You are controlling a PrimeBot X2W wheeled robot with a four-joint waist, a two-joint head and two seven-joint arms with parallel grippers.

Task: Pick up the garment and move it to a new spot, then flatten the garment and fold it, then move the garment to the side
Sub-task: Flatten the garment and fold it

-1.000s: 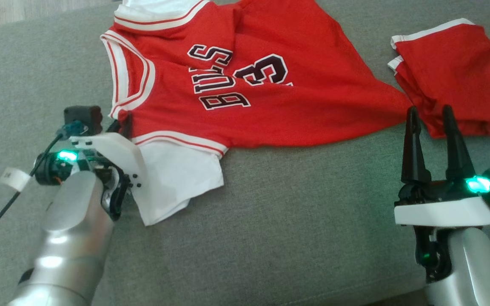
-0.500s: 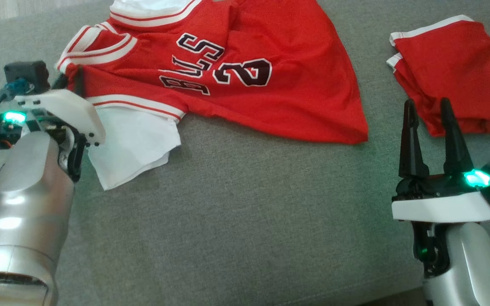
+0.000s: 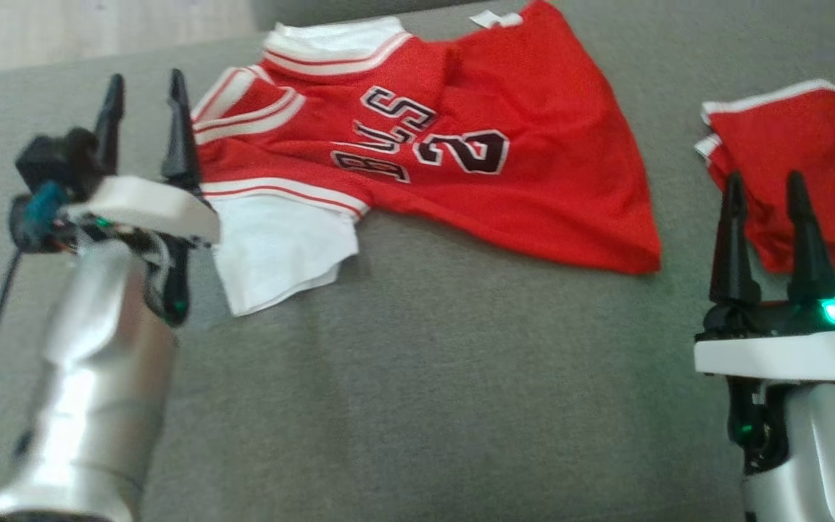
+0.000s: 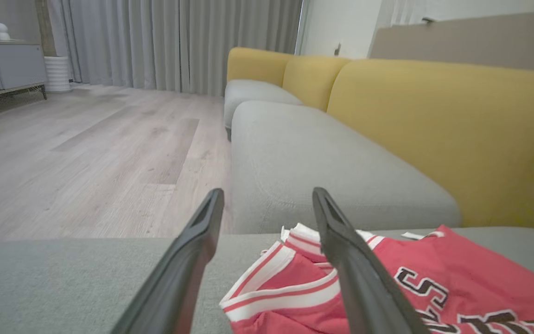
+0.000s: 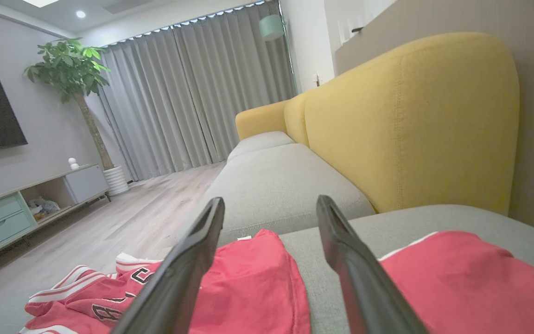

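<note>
Jersey (image 3: 461, 167) — red, white-and-red trim, dark lettering, white sleeve (image 3: 280, 246) showing under its near edge. Location: grey sofa (image 3: 425, 406) seat, far side, left of middle, lying rumpled with the hem fanned to the right; not yet flat, not yet folded.

Handling, as we judge it: light, thin, limp and a little slick. It should hold no shape of its own, so lifted at one point it would hang and bunch. We would take it at two points together: on the banded edges at shoulder or armhole, where the cloth is thicker and slips less, or at the two hem corners.

Left end effector (image 3: 144, 80): fingers spread wide, nothing between them, just beside the trimmed armhole.

Right end effector (image 3: 764, 180): fingers likewise spread, empty — clear of the jersey's hem corner, near bunched red shorts (image 3: 802, 145).

Risk, by our reckoning: pinching both layers, or snagging the sleeve.
</note>
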